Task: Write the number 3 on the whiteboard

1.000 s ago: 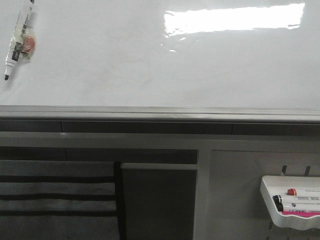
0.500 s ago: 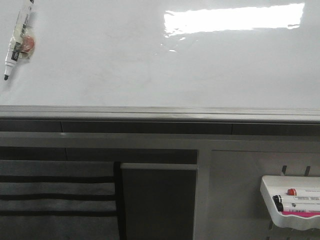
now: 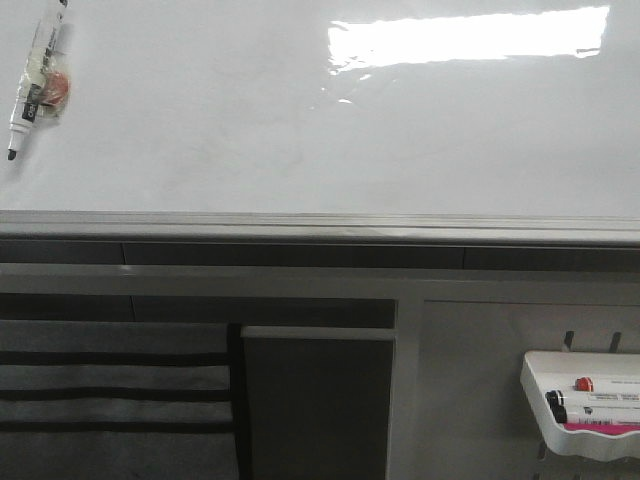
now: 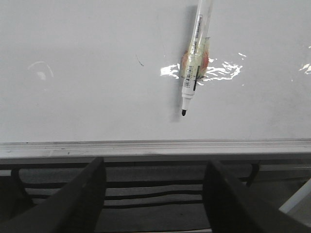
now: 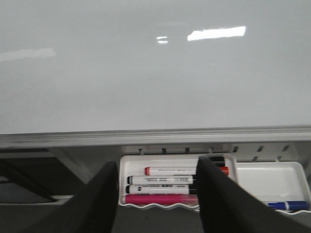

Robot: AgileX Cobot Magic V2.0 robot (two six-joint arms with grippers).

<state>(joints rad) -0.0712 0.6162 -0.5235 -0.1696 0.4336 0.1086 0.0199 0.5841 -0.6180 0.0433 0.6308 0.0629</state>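
The whiteboard (image 3: 300,120) fills the upper front view, glossy white with a glare patch and a grey metal bottom edge (image 3: 320,225). The number 3 is out of view. A white marker (image 3: 35,85) with a black tip pointing down is stuck to the board at upper left over a reddish pad. In the left wrist view that marker (image 4: 194,58) hangs on the whiteboard (image 4: 87,97) above my left gripper (image 4: 154,162), which is open and empty. My right gripper (image 5: 156,162) is open and empty, below the whiteboard (image 5: 146,73). Neither gripper appears in the front view.
A white marker tray (image 3: 530,400) hangs at lower right; in the right wrist view this tray (image 5: 126,165) holds several markers, including a pink one (image 5: 160,199). A second tray (image 5: 291,170) with a blue marker (image 5: 286,205) hangs beside it. Dark striped panels (image 3: 110,390) sit below the board.
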